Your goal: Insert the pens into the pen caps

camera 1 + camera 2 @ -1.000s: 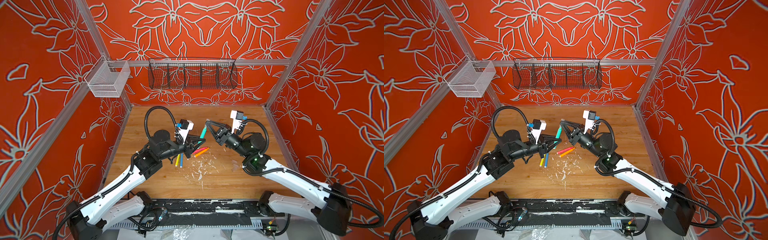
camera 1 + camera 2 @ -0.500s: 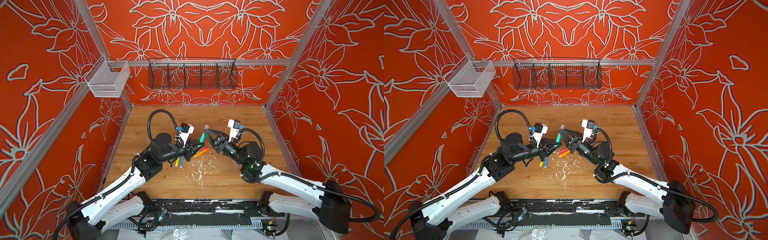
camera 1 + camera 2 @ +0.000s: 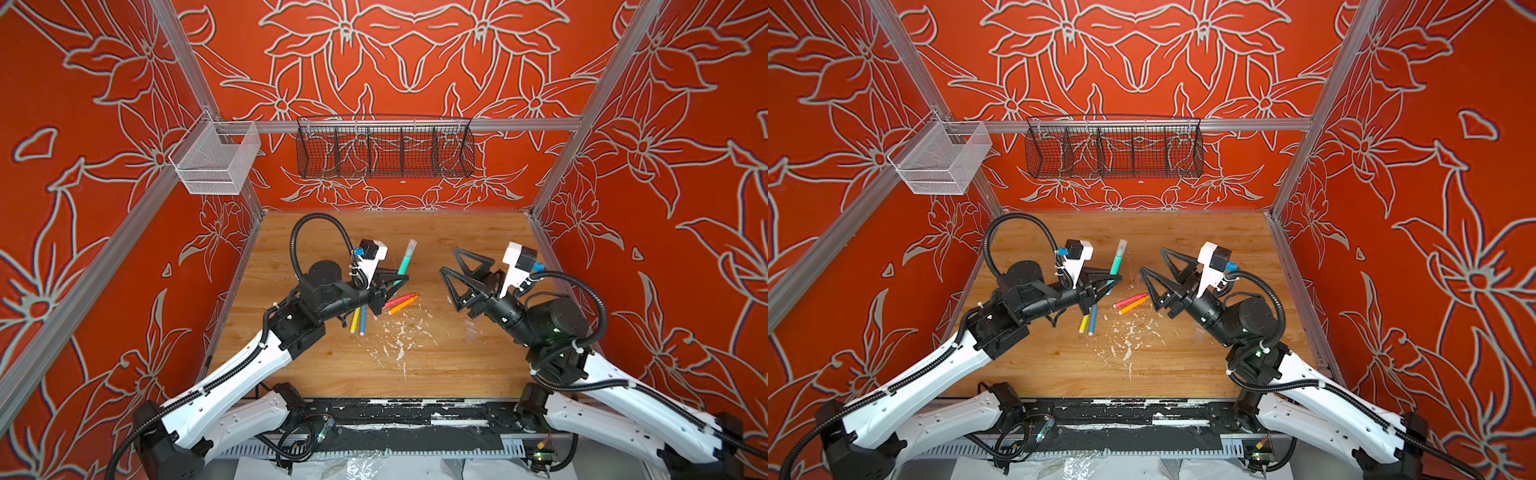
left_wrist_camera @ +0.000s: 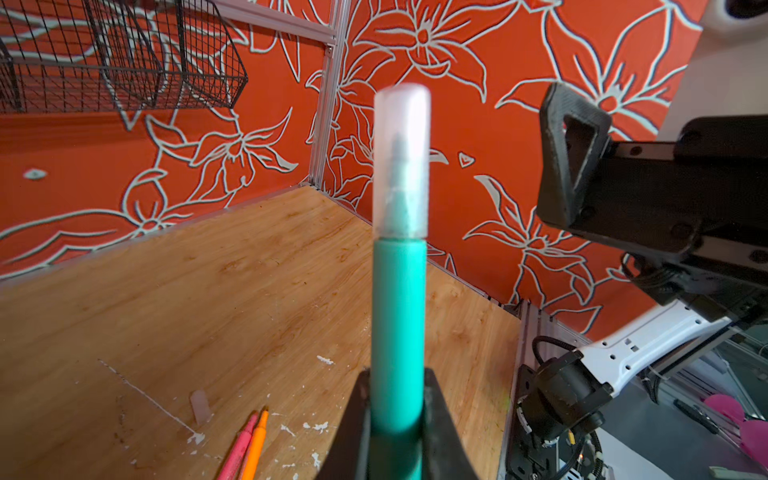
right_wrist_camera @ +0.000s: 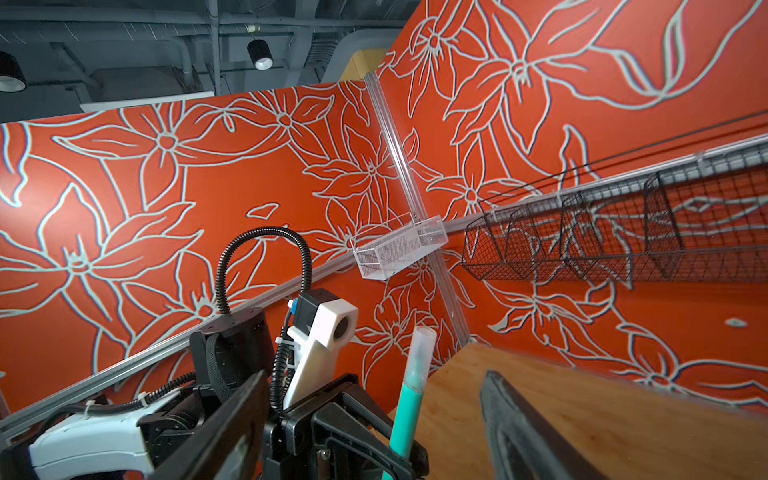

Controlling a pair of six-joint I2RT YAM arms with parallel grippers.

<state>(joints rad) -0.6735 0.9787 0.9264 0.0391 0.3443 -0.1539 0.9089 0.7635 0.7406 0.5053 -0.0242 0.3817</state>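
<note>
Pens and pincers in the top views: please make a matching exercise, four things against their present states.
1 green pen
2 orange pen
3 yellow pen
4 right pincer

a open, holds nothing
b in the left pincer, clear cap on its tip
c lies beside the blue pen
d lies beside the pink pen

Pairs: 1-b, 2-d, 3-c, 4-a.

green pen (image 4: 398, 332) base cut by frame edge; yellow pen (image 3: 354, 323), blue pen (image 3: 363, 322) far ends hidden under left gripper (image 3: 399, 280).

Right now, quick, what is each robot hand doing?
Left gripper: jaws shut on the green pen, which has a clear cap on its tip.
Right gripper: jaws open, holding nothing.
</note>
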